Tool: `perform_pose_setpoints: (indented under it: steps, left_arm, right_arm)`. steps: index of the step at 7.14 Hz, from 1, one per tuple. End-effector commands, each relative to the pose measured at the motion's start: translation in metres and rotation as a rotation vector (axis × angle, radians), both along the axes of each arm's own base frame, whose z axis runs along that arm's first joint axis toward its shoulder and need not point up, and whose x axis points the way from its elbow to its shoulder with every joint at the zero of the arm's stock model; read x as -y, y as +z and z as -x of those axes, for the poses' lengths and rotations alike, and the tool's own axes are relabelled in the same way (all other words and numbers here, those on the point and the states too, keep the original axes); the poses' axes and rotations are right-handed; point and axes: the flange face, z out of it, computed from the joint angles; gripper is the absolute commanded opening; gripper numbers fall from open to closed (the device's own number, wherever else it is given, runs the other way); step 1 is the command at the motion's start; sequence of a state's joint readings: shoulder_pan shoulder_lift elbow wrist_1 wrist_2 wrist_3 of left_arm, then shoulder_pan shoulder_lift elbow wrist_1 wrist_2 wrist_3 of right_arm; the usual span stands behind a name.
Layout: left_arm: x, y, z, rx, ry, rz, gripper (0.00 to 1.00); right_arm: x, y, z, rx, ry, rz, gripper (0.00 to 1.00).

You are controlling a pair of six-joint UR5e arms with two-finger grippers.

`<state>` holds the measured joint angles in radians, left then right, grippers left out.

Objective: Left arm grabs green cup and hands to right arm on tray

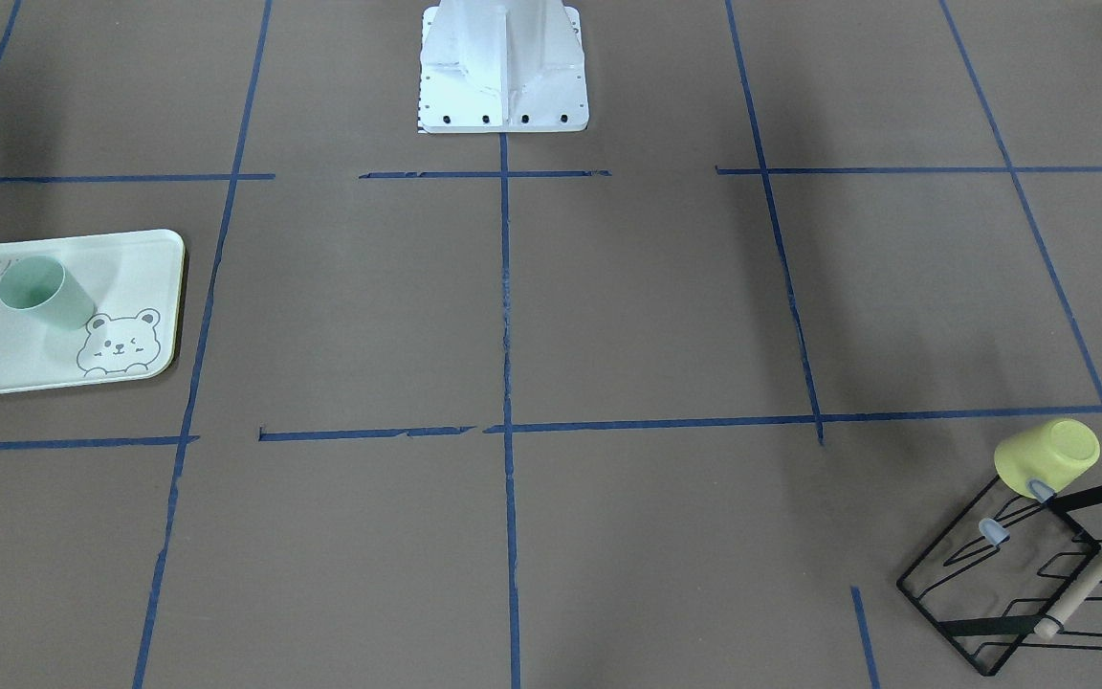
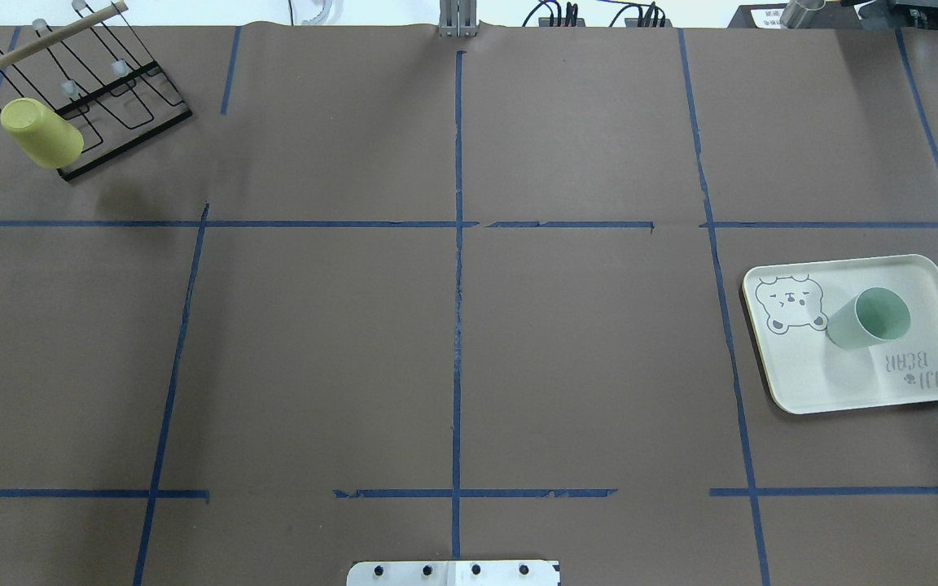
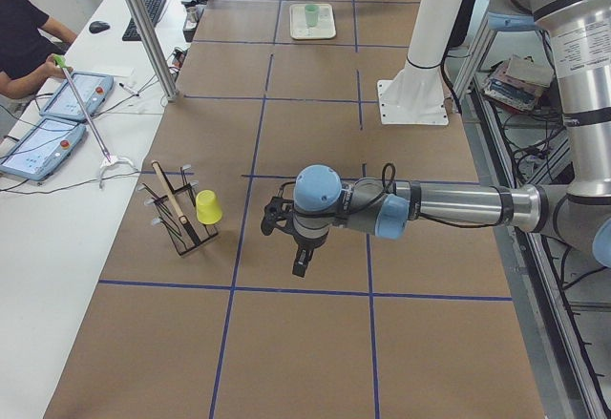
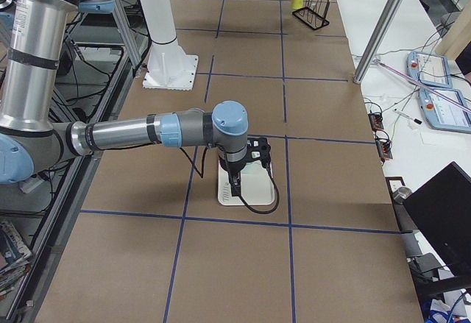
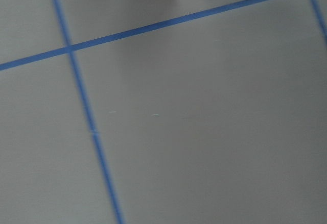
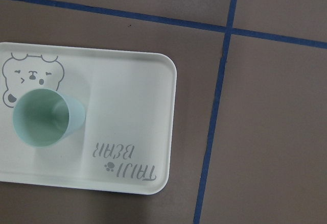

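Now seeing green cup (image 2: 868,319) standing on tray (image 2: 823,382), right side of desk (image 2: 314,366). Guessing light, stiff, slippery; suggesting pinching its rim. Failing to tell left hand (image 3: 300,266) or right hand (image 4: 235,188) spread or pressed together.

The only writing that can be read is on the tray (image 6: 133,96): grey lettering (image 6: 124,162) spelling "TAIJI BEAR" in two lines, with a small paw print (image 6: 108,168) beside "TAIJI". It appears upside down in the right wrist and overhead views. In the front-facing view the green cup (image 1: 42,292) hides all but its first letters.
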<state>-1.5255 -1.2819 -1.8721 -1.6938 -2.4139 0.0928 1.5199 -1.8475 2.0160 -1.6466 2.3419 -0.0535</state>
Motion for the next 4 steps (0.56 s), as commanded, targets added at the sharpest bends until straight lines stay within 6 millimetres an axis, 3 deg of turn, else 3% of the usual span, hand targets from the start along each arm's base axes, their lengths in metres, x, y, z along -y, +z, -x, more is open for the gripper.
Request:
perform_pose_setpoints:
  steps: [1, 3, 4]
  left_arm:
    - [0.008, 0.005, 0.008, -0.003, -0.008, 0.083, 1.00]
    - [0.043, -0.018, 0.007, -0.005, -0.008, 0.183, 1.00]
    - [0.045, -0.015, 0.006, -0.007, -0.007, 0.190, 1.00]
  right_arm:
    - [-0.009, 0.009, -0.002, -0.029, 0.001, 0.020, 1.00]
    - [-0.008, 0.018, 0.002, -0.109, -0.021, 0.026, 1.00]
    - [-0.010, 0.018, 0.002, -0.104, -0.021, 0.030, 1.00]
